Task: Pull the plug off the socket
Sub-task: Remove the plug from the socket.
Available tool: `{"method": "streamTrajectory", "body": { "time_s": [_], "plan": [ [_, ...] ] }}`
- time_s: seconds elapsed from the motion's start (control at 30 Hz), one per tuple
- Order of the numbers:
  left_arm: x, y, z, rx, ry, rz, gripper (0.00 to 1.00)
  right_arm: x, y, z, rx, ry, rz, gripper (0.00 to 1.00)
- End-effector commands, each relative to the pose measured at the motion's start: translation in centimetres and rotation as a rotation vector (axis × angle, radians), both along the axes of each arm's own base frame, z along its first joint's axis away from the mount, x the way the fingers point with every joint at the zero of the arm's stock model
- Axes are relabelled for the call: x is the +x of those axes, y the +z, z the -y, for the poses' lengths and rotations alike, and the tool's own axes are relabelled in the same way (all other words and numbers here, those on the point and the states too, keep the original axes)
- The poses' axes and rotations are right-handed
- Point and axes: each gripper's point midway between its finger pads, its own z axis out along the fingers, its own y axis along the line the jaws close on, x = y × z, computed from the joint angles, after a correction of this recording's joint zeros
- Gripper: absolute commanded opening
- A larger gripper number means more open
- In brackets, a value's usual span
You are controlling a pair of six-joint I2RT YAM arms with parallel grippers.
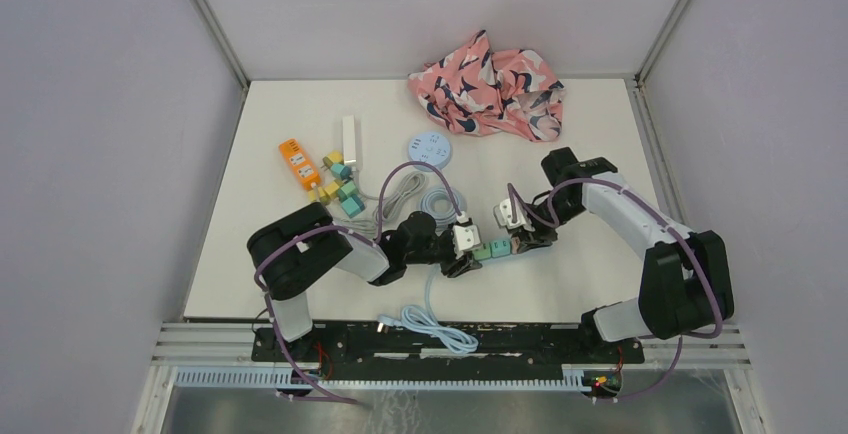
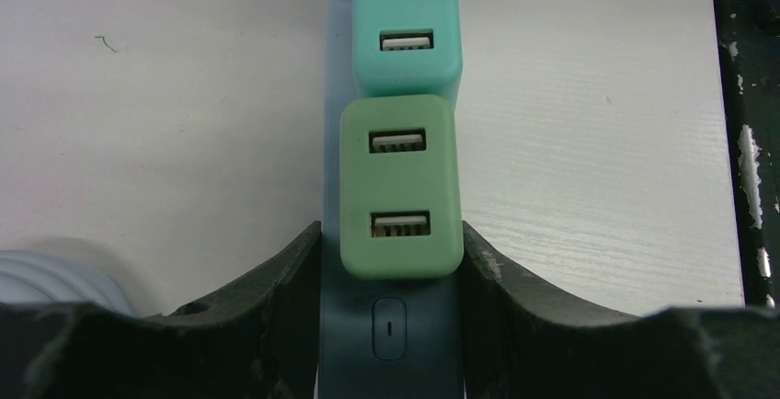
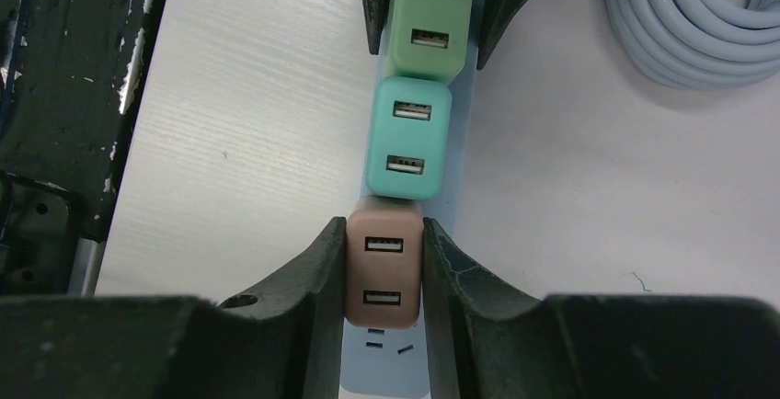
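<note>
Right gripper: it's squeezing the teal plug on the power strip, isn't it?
No. The right gripper is squeezing the brown plug on the power strip; the teal plug sits untouched beside it. The right wrist view shows this.

Matt plastic brown plug (image 3: 384,270), smooth blue socket strip (image 3: 386,371), faintly grained white table (image 3: 239,142).

Three plugs sit in a row on the strip (image 3: 386,362): left plug (image 3: 429,17), middle plug (image 3: 408,137), right plug (image 3: 384,270). The left gripper (image 2: 391,233) straddles the strip's left end; the right gripper (image 3: 384,224) clasps the right plug. Behind the strip lies a coiled cable (image 1: 400,194), far behind it a cloth (image 1: 490,84), before it a loose cable (image 1: 435,324).
</note>
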Motion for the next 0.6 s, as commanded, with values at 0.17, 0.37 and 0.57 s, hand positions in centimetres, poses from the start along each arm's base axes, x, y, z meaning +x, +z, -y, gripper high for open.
{"method": "streamTrajectory", "body": {
  "time_s": [0.17, 0.37, 0.57],
  "plan": [
    [-0.4, -1.9, -1.7, 0.076, 0.045, -0.076, 0.03, 2.0, 1.7, -0.8, 0.038, -0.194, 0.047, 0.0],
    [-0.7, -1.8, -2.2, 0.076, 0.044, -0.078, 0.03, 0.9, 1.5, 1.3, -0.041, -0.107, 0.059, 0.0],
    [-0.7, -1.5, -1.9, 0.067, 0.034, -0.077, 0.03, -3.2, 2.6, -1.2, 0.143, 0.056, -0.056, 0.0]
  ]
}}
